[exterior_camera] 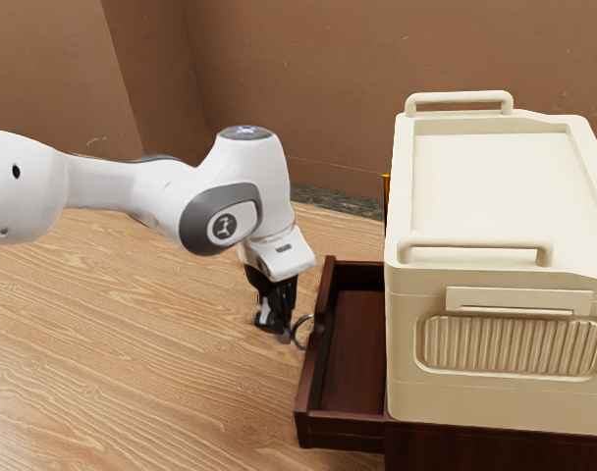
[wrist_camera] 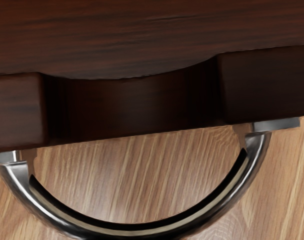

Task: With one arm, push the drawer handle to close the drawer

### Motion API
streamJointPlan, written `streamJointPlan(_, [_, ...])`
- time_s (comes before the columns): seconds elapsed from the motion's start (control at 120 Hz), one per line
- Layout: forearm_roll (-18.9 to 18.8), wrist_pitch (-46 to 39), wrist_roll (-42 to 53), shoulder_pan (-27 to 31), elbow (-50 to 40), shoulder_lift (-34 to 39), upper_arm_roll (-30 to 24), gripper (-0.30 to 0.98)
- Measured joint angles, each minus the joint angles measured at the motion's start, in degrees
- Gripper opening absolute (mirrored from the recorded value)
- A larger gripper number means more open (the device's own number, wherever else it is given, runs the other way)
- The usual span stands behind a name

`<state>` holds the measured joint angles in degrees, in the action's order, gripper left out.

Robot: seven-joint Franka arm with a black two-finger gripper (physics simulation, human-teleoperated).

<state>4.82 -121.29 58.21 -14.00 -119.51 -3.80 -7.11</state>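
Pincer (exterior_camera: 276, 331): wide or narrow, I cannot tell. Curved metal handle (wrist_camera: 256, 157) lies just beside it, toward exterior view's right, on front of open drawer (exterior_camera: 352, 353). Judged push direction: same, into cabinet (exterior_camera: 495, 451).

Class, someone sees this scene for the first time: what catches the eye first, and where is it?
Probably the big cream box, bulky at the exterior view's right, on dark wooden furniture. Next, the white arm reaching in from the left, its black gripper beside the open drawer. The wrist view's curved metal handle also stands out, on the drawer's front.
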Motion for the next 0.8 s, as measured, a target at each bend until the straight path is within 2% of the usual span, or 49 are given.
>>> streamJointPlan(0.283, [-0.1,-0.1,-0.9,-4.8,6.9,-6.4,-0.3,-0.1])
streamJointPlan(0.608, [-0.3,-0.4,-1.9,-7.8,11.7,-9.5,-0.3,-0.1])
streamJointPlan(0.8, [-0.8,-0.3,2.8,-7.9,13.5,-10.8,-0.2,-0.1])
